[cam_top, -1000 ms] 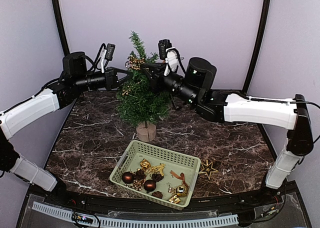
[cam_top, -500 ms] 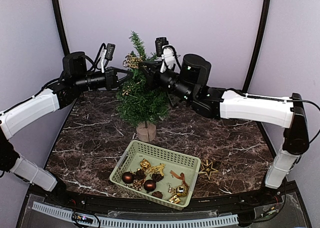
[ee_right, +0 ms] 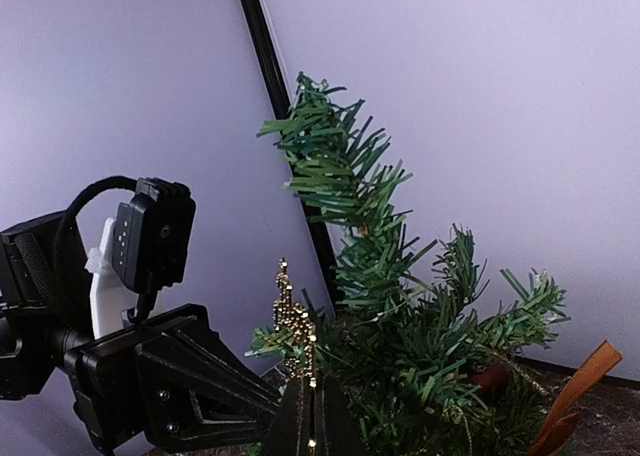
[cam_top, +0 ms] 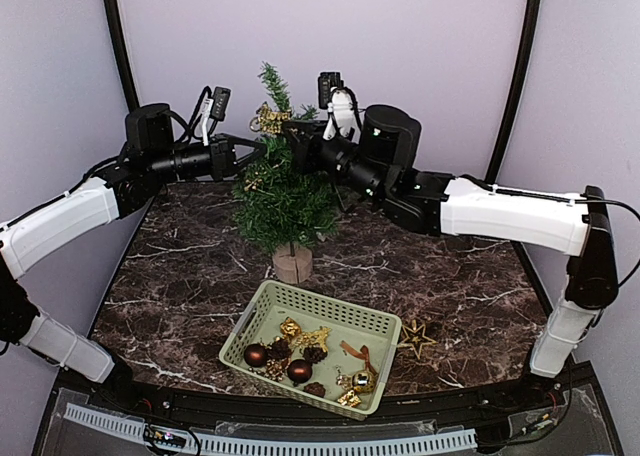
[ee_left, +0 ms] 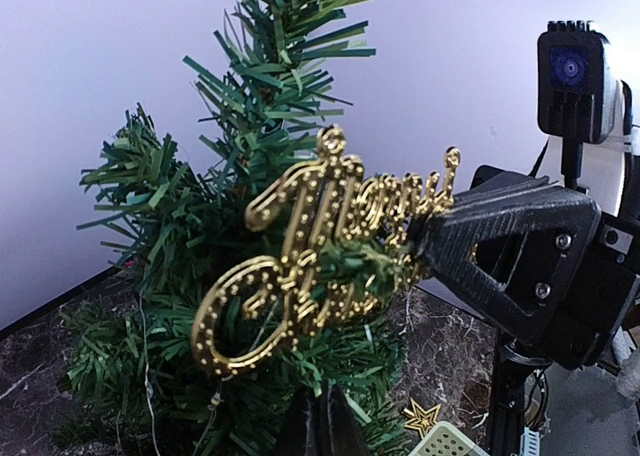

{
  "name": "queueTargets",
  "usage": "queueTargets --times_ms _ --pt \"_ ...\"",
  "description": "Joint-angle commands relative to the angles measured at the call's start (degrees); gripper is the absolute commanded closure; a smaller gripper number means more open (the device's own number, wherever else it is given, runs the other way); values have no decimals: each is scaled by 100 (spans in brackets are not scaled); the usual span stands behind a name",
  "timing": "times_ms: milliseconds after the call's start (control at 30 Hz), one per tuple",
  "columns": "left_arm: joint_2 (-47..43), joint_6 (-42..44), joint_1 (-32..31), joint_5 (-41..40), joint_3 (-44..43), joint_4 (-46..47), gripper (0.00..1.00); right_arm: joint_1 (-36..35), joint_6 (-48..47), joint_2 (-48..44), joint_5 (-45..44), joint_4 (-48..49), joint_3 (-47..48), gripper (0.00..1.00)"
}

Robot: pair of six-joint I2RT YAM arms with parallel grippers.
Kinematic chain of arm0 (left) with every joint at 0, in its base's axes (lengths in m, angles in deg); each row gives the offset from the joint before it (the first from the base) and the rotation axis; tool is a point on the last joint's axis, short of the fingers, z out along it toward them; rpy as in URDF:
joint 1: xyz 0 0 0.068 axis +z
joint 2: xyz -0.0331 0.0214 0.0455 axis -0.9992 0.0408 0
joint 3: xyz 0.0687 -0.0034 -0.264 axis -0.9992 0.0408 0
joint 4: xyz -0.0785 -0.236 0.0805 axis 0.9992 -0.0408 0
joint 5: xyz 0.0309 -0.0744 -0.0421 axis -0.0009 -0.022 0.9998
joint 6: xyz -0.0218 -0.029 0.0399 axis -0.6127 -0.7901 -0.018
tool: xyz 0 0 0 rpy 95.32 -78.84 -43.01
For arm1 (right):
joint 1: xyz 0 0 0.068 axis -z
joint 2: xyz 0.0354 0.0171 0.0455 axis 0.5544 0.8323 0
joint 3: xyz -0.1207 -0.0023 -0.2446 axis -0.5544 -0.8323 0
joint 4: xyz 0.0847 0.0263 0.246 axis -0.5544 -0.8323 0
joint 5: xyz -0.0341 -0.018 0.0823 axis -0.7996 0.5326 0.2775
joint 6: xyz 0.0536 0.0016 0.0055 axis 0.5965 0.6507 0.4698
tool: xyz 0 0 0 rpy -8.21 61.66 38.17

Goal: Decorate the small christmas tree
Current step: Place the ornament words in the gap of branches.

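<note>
One small christmas tree [cam_top: 280, 196] stands upright on its stump base [cam_top: 292, 265] at the rear middle of the dark marbled surface [cam_top: 180, 276], just behind one green basket [cam_top: 385, 326]. The basket holds two dark red baubles [cam_top: 255, 355] and several gold trinkets too small to count. One gold star [cam_top: 415, 337] lies on the surface just beside the basket's right rim.

Two arms meet at the upper part of the tree. The right pincer [cam_top: 288, 132] is closed on one gold script ornament [cam_top: 268, 117], which rests against the upper branches. The left pincer [cam_top: 258, 154] has its fingers drawn together among the needles; whether they pinch a branch cannot be told.

Compared with half a second earlier, the ornament sits slightly higher, nearer the tree's tip. The left arm, basket and star are unchanged.
</note>
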Motion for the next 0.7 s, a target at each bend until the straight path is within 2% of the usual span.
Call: queueTargets --times_ms 0,467,633,667 --pt "-103 78 -7 -33 134 -110 100 -76 250 86 -446 -168 311 100" --pt "-63 54 -7 -27 121 -54 100 -172 281 320 -1341 -763 497 100" --pt "-99 48 -4 -62 114 -68 100 -178 245 204 -1239 -625 395 100" --pt "-114 48 -6 -103 118 -71 100 -177 240 156 -1175 -569 339 95"
